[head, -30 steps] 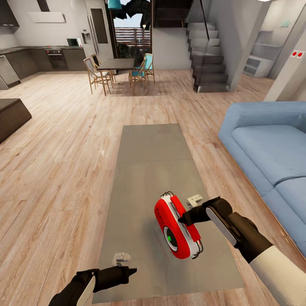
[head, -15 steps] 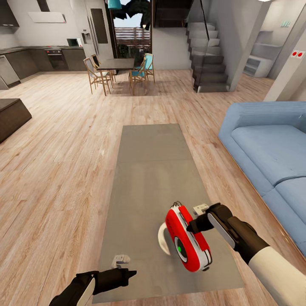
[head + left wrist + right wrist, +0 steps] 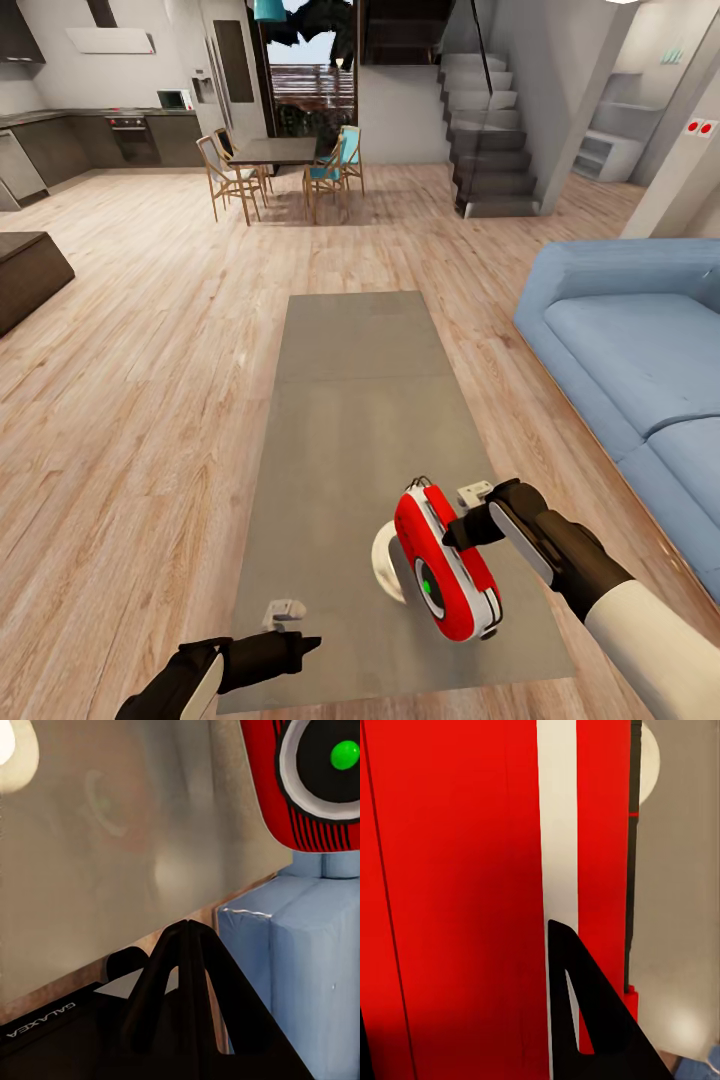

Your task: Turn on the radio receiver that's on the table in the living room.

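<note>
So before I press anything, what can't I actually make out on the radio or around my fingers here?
- Radio receiver: any power switch; head view too small, right wrist view too close.
- Right gripper: contact with the radio; its body hides the fingertips.
- Pale disc: mostly hidden behind the radio, head view.
- Left gripper: finger gap unclear.

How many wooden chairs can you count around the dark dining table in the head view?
4: two chairs on the dining table's left side, two with teal cushions on its right. Others may be hidden behind it.

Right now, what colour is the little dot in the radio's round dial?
Bright green; the radio receiver shows it best in the left wrist view.
</note>
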Controlling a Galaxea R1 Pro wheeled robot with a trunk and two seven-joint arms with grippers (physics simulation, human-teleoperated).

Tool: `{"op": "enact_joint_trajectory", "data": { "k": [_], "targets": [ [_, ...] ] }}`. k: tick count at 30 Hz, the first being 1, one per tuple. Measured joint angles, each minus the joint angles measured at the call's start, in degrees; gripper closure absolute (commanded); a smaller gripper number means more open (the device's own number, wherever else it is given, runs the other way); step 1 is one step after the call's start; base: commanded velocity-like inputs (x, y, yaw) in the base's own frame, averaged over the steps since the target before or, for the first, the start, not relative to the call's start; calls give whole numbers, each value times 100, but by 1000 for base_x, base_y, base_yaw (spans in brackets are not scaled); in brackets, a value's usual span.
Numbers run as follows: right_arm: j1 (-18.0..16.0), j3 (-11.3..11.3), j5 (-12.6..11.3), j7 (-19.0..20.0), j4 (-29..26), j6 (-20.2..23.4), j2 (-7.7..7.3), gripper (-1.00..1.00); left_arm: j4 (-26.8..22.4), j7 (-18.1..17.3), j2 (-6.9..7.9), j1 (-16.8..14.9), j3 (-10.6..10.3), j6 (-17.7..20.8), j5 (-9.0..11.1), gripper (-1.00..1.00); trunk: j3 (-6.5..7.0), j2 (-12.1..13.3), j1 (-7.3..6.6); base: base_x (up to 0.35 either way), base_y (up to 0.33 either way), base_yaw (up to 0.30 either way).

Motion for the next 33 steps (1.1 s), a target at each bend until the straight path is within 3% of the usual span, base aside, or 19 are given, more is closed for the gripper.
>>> {"op": "enact_joint_trajectory", "data": {
  "k": [33],
  "targets": [
    [1,-8,-25,-177,8,0,-7,100,0,0,3,0,0,-4,-7,100,0,0,0,0,0,0]
  ]
}}
